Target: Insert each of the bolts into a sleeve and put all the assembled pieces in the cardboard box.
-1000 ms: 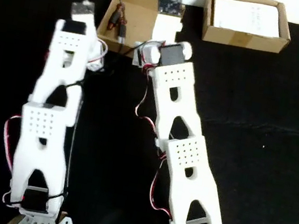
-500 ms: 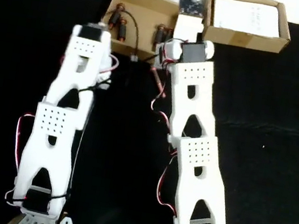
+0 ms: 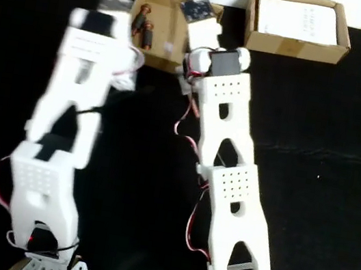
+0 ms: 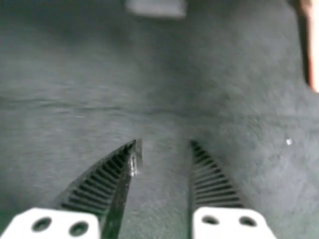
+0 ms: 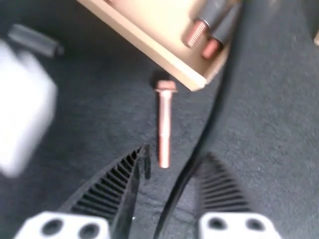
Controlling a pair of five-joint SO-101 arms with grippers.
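Note:
A bare copper bolt (image 5: 163,124) lies on the black cloth just outside a corner of the cardboard box (image 5: 159,47). My right gripper (image 5: 177,154) is open, with the bolt's threaded end just ahead of its fingertips and a black cable (image 5: 199,149) running between them. Two assembled pieces (image 5: 207,30) rest inside the box by that corner, and two more (image 3: 144,24) show from above. A loose dark sleeve (image 5: 35,40) lies on the cloth farther off. My left gripper (image 4: 164,147) hangs open over bare cloth with nothing between its fingers.
A second cardboard box (image 3: 296,47) holding white paper stands at the back right. In the high view the right arm's wrist (image 3: 211,53) covers part of the task box (image 3: 164,7). The left arm (image 3: 84,70) leans beside that box.
The right wrist swung left, from the gap between the two boxes back over the task box. The left arm's upper part shifted left and away from the box front.

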